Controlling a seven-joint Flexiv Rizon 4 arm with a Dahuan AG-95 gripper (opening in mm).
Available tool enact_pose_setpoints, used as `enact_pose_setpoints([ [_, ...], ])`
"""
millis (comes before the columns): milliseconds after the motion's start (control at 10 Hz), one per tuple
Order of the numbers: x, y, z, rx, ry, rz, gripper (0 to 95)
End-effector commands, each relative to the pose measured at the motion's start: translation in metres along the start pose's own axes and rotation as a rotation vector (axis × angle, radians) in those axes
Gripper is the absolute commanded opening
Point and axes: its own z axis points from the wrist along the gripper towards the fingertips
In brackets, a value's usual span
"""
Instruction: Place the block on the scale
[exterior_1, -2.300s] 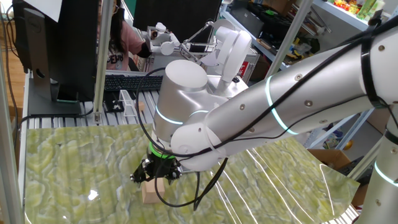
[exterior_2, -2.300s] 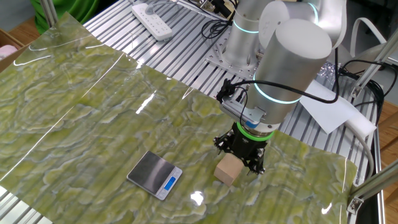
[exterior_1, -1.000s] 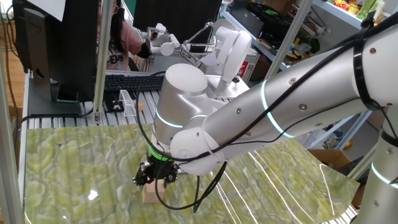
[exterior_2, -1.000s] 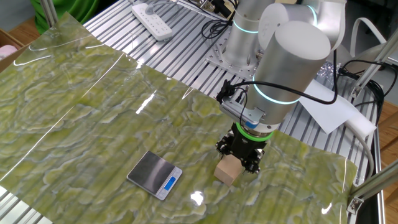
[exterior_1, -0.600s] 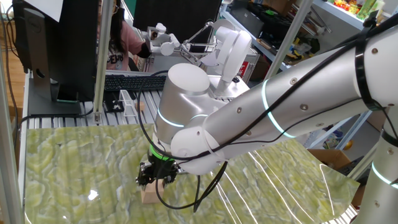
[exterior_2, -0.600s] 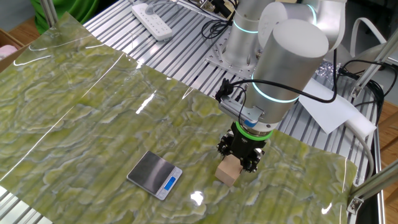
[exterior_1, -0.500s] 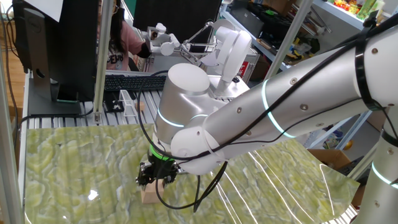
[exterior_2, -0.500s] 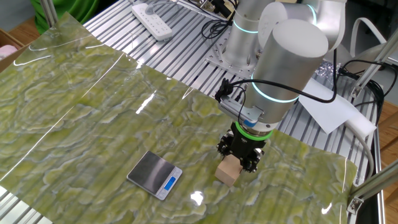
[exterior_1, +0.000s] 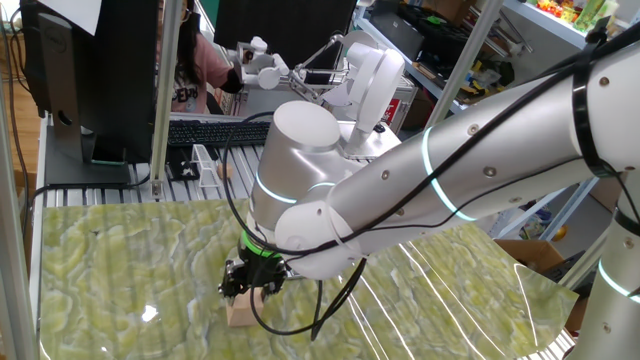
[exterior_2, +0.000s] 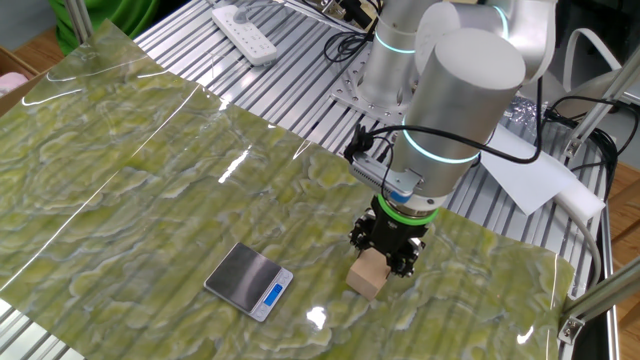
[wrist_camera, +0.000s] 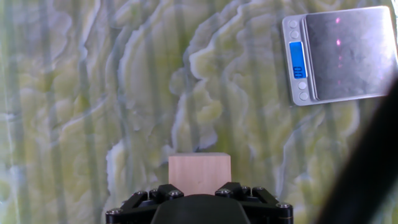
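Observation:
The block (exterior_2: 367, 277) is a plain light wooden cube standing on the green patterned mat; it also shows in both fixed views (exterior_1: 238, 312). My gripper (exterior_2: 388, 250) points straight down over it, with its black fingers closed against the block's two sides. In the hand view the block (wrist_camera: 199, 173) sits between the fingertips of the gripper (wrist_camera: 199, 190). The scale (exterior_2: 250, 281), flat and silver with a blue display, lies on the mat a short way left of the block. In the hand view the scale (wrist_camera: 341, 55) is at the upper right.
The mat (exterior_2: 150, 190) covers a slatted metal table. A white power strip (exterior_2: 245, 20) and the arm's base lie at the far edge. A sheet of paper (exterior_2: 530, 170) rests to the right. A keyboard (exterior_1: 205, 130) and a monitor stand behind the mat.
The fingers have drawn in from a wider spread onto the block's sides. The block and the scale have stayed where they were.

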Motion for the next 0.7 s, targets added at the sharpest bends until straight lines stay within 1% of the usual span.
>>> enact_pose_setpoints([
  [100,0.0005,0.0001,-0.0011,-0.001,0.003,-0.001,0.0],
  [500,-0.0002,0.0004,-0.0039,-0.002,0.003,0.006,0.0],
  [700,-0.0012,0.0009,-0.0092,-0.002,0.008,0.006,0.0],
])
